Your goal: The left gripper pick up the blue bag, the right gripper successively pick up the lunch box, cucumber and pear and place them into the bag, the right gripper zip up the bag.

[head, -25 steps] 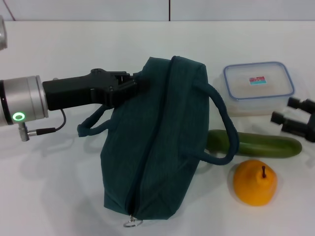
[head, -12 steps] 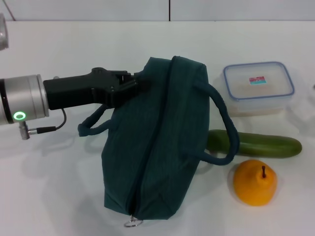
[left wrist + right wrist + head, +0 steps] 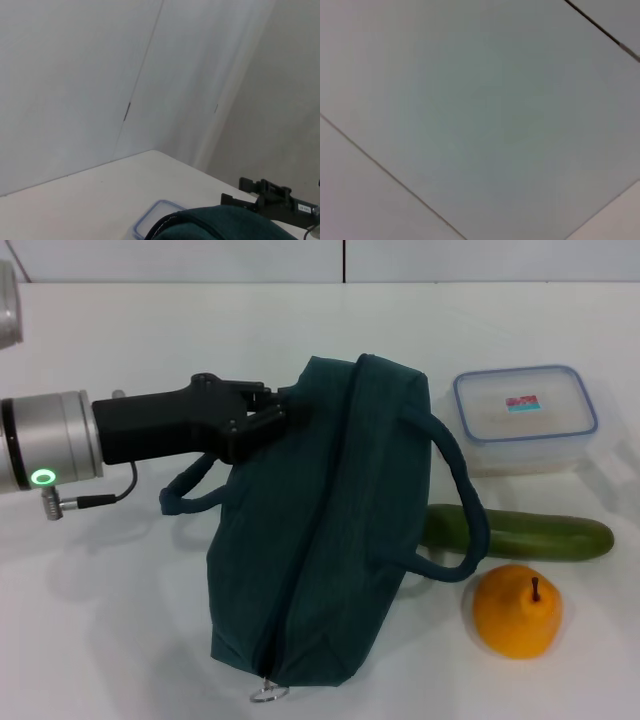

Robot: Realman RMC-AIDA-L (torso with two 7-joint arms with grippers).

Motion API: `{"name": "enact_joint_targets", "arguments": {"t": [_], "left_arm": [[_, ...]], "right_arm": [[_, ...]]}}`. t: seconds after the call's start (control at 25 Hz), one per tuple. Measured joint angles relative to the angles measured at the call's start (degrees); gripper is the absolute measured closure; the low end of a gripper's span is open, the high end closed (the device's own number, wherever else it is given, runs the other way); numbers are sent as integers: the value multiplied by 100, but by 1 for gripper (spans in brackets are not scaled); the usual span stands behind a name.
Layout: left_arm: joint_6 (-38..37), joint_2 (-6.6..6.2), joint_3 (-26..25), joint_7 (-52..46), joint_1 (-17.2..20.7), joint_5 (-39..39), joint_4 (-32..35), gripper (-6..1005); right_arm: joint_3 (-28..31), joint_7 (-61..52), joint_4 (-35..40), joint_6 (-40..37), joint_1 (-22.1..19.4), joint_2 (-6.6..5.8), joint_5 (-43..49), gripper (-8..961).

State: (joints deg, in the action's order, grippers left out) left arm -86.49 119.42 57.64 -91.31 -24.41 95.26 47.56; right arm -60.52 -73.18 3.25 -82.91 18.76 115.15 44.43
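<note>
A dark teal bag (image 3: 320,530) stands upright in the middle of the white counter (image 3: 120,620), its zipper running toward the near edge and ending in a metal ring pull (image 3: 265,693). The zipper looks shut, so nothing has gone inside yet. The left tool (image 3: 283,410) reaches in from the left, its fingers pinching the fabric at the bag's far left corner. Compared with a moment earlier, this tool and the bag's top have crept only slightly to the right; the bag is not lifted.

To the right of the bag, far to near: the clear lunch box (image 3: 525,418) with a blue rim, the cucumber (image 3: 535,536) partly under a bag handle, and the orange pear (image 3: 518,611), all untouched.

The bigger change is that the right tool, seen a second ago at the right edge beside the lunch box, has left the head view. It appears only as a dark shape far off in the left wrist view (image 3: 272,200), so its fingers cannot be judged. Loading probably waits on the bag being raised and opened.
</note>
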Motion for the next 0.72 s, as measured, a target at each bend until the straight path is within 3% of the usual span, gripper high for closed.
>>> {"name": "enact_joint_targets", "arguments": {"t": [0.36,0.72], "left_arm": [[-36,1,1,157,94,16,8,862],[-97,-7,-24,363,112,37,-26,862]], "right_arm": [[8,-890,1,458,141,12,2,125],[-142,-1438,-9,1138,564,73,57,125]]}}
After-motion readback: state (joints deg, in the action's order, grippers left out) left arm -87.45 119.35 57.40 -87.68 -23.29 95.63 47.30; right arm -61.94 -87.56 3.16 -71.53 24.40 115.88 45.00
